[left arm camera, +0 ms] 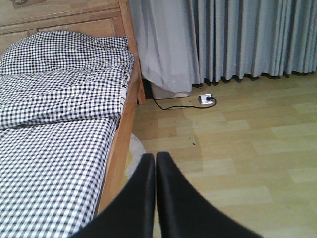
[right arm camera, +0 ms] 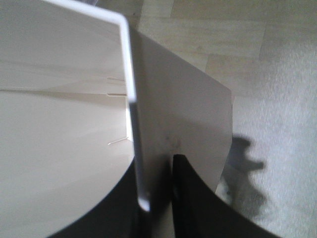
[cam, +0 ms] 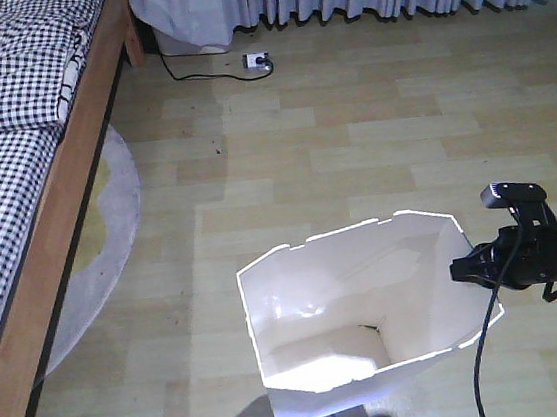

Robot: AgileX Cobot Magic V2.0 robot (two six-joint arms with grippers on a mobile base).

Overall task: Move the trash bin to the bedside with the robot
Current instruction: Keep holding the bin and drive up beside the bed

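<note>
Front view: the white bin (cam: 309,296) stands on the wooden floor (cam: 370,128), apart from the bed (cam: 10,148) at left, with the right tool (cam: 464,270) at its right rim. Left wrist view: the left tool (left arm camera: 155,159) is pinched narrow, empty, near the bed's frame. Right wrist view: the right tool clamps the bin's wall, one finger inside, one outside.
</note>
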